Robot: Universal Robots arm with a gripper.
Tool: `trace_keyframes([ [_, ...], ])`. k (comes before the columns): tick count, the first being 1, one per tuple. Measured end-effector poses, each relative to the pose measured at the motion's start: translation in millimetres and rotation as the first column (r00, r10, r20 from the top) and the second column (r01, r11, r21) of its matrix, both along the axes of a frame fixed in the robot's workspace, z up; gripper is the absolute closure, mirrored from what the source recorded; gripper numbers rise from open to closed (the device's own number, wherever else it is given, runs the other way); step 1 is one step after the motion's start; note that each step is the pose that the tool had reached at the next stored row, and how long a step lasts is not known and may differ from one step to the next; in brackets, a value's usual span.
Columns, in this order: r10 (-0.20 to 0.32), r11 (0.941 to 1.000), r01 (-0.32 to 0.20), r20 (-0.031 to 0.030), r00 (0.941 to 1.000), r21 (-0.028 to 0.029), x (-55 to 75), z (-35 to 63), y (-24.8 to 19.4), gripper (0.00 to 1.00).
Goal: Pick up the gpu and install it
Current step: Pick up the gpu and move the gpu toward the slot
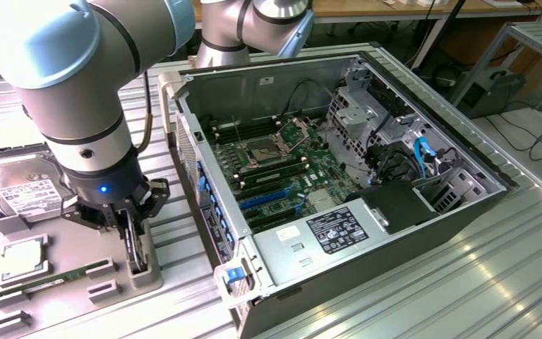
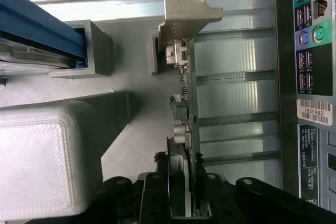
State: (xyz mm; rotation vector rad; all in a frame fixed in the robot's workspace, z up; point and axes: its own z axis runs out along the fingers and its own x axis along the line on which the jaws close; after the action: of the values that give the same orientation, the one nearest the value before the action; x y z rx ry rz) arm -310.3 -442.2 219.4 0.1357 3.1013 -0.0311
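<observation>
The gpu is a thin black card standing on edge in a slot of the grey parts tray, at the tray's edge nearest the computer case. In the wrist view the gpu shows edge-on, with its pale metal bracket at the far end. My gripper has come straight down over it. My gripper has closed, and its black fingers are clamped on either side of the card. The card rests in its slot.
The open computer case lies to the exterior view's right, motherboard and blue slots exposed. On the tray sit a silver hard drive, a processor and a green memory stick. The case's rear ports are close by.
</observation>
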Motion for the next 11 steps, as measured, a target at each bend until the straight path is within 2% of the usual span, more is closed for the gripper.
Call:
trace_keyframes([
  [11, 0.0, 1.0, 0.0, 0.0001, 1.0, 0.0001, 0.3, 2.2, 0.0, 0.71],
])
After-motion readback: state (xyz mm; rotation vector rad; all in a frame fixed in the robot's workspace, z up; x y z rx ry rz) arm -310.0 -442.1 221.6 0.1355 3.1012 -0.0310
